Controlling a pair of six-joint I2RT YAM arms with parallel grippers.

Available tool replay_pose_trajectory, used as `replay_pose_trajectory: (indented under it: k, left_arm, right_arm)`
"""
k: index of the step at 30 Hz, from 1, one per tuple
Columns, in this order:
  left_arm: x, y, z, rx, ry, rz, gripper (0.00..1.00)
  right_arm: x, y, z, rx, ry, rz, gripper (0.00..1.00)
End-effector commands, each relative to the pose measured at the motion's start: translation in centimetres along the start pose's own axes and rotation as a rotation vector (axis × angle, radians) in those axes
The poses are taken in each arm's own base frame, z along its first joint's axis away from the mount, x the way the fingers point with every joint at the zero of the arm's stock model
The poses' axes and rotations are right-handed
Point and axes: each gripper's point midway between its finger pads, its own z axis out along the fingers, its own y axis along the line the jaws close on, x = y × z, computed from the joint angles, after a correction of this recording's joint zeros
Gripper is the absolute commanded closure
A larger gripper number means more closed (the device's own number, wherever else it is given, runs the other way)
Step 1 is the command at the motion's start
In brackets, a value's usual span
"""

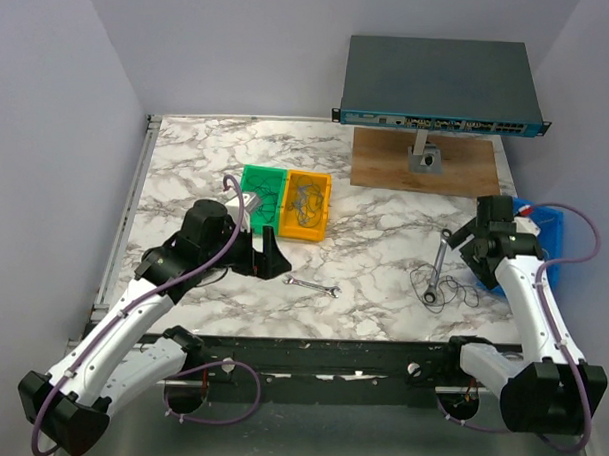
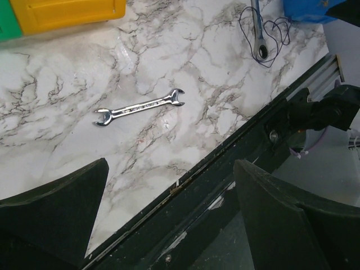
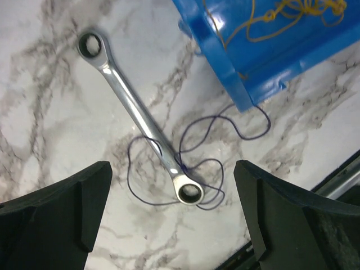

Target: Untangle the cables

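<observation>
While right arm (image 1: 534, 296) hovers above cables (image 1: 452, 290) | right fingers (image 3: 56, 214) apart | left arm (image 1: 152, 293) raised, left fingers (image 2: 50, 208) apart

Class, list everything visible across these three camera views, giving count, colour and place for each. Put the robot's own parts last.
table: one, white marble with grey veins, under everything
green bin: one, green, centre-left
orange bin: one, orange-yellow, against the green bin's right side
blue bin: one, blue, right edge
binned cables: count unclear, dark in the green and orange bins, yellow in the blue bin
loose cable: one, dark purple, looped at the ratchet wrench's ring end
ratchet wrench: one, steel, beside the blue bin
open-end wrench: one, steel, near the front edge
network switch: one, dark grey, far right
wooden board: one, brown, under the switch
left end effector: one, black, open
right end effector: one, black, open
</observation>
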Motion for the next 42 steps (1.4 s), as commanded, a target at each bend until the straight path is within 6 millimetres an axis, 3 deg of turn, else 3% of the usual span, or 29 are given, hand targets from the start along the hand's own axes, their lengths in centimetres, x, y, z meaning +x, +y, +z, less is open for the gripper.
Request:
replay_pose_trajectory:
  k: [1, 7, 11, 18, 22, 27, 30, 31, 33, 34, 38, 42]
  left_arm:
    - [-0.1, -0.9, -1.7, 0.006, 0.021, 0.07, 0.03]
    - [0.2, 1.6, -2.2, -0.106, 0.004, 0.147, 0.02]
    - [0.6, 1.4, -2.0, -0.079, 0.0, 0.154, 0.02]
    - [0.5, 1.1, -2.4, -0.063, -0.025, 0.173, 0.01]
    - [0.4, 1.1, -2.5, -0.066, -0.031, 0.173, 0.01]
    - [0.2, 1.2, -2.8, -0.072, -0.049, 0.176, 0.01]
    - [0.1, 1.3, -2.8, -0.074, -0.051, 0.174, 0.02]
    - [0.2, 1.3, -2.8, -0.076, -0.049, 0.173, 0.01]
    - [0.1, 1.5, -2.8, -0.084, -0.052, 0.172, 0.01]
    - [0.1, 1.5, -2.8, -0.084, -0.051, 0.171, 0.01]
    - [0.1, 1.7, -2.7, -0.09, -0.049, 0.167, 0.02]
    - [0.1, 1.9, -2.5, -0.095, -0.043, 0.16, 0.02]
  right_arm:
    - [3.4, 0.0, -1.3, -0.064, 0.115, -0.054, 0.0]
    - [6.2, -1.3, 0.1, 0.032, 0.22, -0.089, 0.0]
    - [7.9, -1.4, 1.5, 0.038, 0.267, -0.077, 0.0]
    - [7.9, -2.4, 2.7, 0.132, 0.246, -0.041, 0.0]
    - [8.7, -2.4, 4.2, 0.162, 0.261, -0.025, 0.06]
    - [9.8, -3.1, 6.3, 0.238, 0.275, -0.023, 0.24]
    - [9.3, -3.2, 7.0, 0.25, 0.242, -0.027, 0.43]
    - [9.2, -3.0, 7.0, 0.242, 0.239, -0.027, 0.51]
    - [8.8, -2.8, 6.6, 0.234, 0.229, -0.02, 0.84]
    - [8.4, -2.6, 6.3, 0.232, 0.218, -0.014, 0.95]
    - [6.7, -1.8, 4.4, 0.196, 0.191, 0.005, 0.99]
    - [5.0, 1.0, 1.7, 0.063, 0.21, 0.013, 0.99]
